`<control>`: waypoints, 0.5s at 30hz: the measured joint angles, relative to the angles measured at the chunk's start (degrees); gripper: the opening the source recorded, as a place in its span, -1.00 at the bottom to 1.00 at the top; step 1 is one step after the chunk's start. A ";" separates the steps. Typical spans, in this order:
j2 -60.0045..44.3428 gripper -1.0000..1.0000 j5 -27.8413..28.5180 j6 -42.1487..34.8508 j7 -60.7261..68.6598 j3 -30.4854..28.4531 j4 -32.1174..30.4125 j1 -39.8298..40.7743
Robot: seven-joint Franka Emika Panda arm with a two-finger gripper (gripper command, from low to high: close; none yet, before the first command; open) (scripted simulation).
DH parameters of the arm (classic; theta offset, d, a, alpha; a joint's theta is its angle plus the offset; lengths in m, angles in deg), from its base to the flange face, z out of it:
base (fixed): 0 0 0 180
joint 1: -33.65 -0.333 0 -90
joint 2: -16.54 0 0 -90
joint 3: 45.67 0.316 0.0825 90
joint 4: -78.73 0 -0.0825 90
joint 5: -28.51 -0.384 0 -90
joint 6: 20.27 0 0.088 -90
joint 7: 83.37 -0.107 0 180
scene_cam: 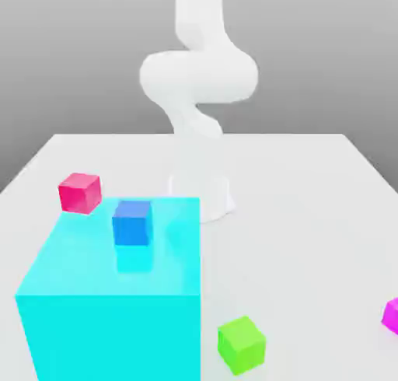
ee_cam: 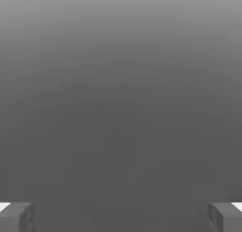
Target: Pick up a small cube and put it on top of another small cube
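Claw (ee_cam: 121,218) spread wide, white arm (scene_cam: 199,78) rising above the table (scene_cam: 288,208)

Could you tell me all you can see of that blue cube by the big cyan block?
The blue cube is small and plain, its faces smooth, with no marks to be seen. Its top looks a duller blue than the brighter face below. In the exterior view it appears over the top of the big cyan block, towards the exterior view's left, with a faint darker patch just below it that may be a shadow or reflection. It seems to sit flat and upright there, and no gripper is touching it.
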 joint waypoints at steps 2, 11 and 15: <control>-4.38 0.00 0.64 1.27 -1.25 2.23 -0.03 -0.26; -22.96 0.00 5.17 6.74 -7.81 11.68 -0.20 -2.03; -31.33 0.00 8.21 9.09 -11.44 15.34 -0.25 -3.44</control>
